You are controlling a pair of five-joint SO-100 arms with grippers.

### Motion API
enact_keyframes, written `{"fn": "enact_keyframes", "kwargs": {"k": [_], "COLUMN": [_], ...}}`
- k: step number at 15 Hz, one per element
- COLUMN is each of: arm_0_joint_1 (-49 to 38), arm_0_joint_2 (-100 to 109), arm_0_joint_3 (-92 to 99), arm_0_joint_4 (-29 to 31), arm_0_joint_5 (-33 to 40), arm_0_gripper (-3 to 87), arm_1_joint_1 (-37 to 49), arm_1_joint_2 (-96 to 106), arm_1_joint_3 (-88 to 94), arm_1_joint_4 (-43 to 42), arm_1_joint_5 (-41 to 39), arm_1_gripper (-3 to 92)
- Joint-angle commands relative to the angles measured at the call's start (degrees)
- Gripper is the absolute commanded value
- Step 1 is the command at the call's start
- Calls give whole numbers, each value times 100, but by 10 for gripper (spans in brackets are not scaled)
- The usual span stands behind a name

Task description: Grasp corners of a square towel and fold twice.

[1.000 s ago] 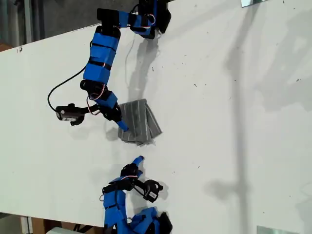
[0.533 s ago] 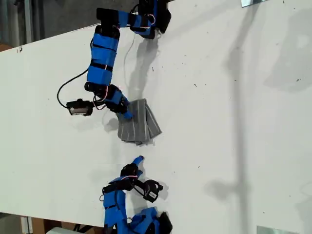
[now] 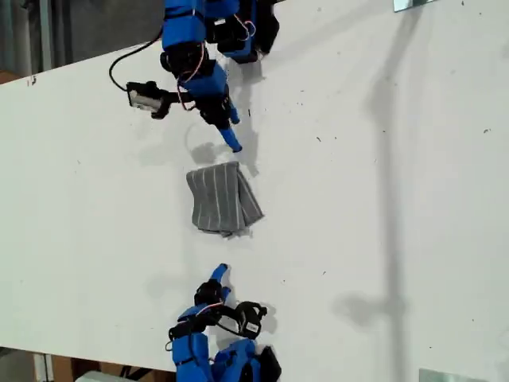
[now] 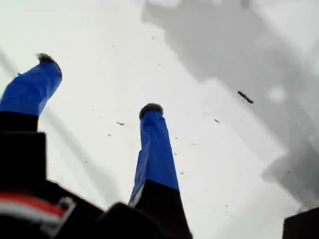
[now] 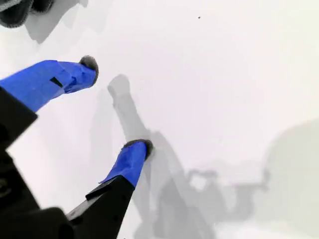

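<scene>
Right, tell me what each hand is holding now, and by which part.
Nothing. My first hand and second hand are both open over bare table. The folded towel lies free between the arms, touched by neither.

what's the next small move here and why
Probably just park both arms at rest, rather than grasp again. The towel lies folded into a small, slightly uneven stack between the arms, and neither touches it. My first end effector and my second end effector are both open and empty over bare table.
</scene>
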Motion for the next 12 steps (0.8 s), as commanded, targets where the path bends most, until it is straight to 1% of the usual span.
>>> {"fn": "enact_keyframes", "kwargs": {"k": [1, 2, 3, 4, 5, 6, 7, 8, 9, 10, 12], "arm_0_joint_1": [378, 378, 281, 193, 352, 457, 492, 527, 598, 738, 694], "arm_0_joint_2": [1556, 2812, 4324, 5757, 6653, 6847, 7137, 7849, 8042, 8042, 8042], "arm_0_joint_3": [369, 659, 923, 1028, 1151, 1301, 1582, 1951, 2268, 2610, 2927], "arm_0_joint_4": [299, 844, 1635, 2487, 2777, 2830, 2804, 2971, 2988, 2733, 2654], "arm_0_joint_5": [-281, -360, -404, -439, -501, -686, -844, -1020, -1336, -1608, -1837], "arm_0_gripper": [277, 275, 274, 272, 269, 264, 258, 254, 253, 253, 248], "arm_1_joint_1": [-492, -642, -738, -773, -809, -826, -747, -756, -809, -844, -1063], "arm_1_joint_2": [1863, 3023, 4280, 5115, 4922, 4983, 5019, 5045, 5045, 5063, 5080], "arm_1_joint_3": [1327, 1898, 2276, 2505, 2461, 2610, 2733, 2892, 3023, 3146, 3331], "arm_1_joint_4": [-554, -554, -97, 387, 448, 352, 475, 501, 501, 562, 817], "arm_1_joint_5": [352, 404, 475, 527, 633, 633, 765, 932, 1055, 1195, 1696], "arm_1_gripper": [366, 367, 367, 369, 377, 378, 365, 359, 353, 345, 331]}}
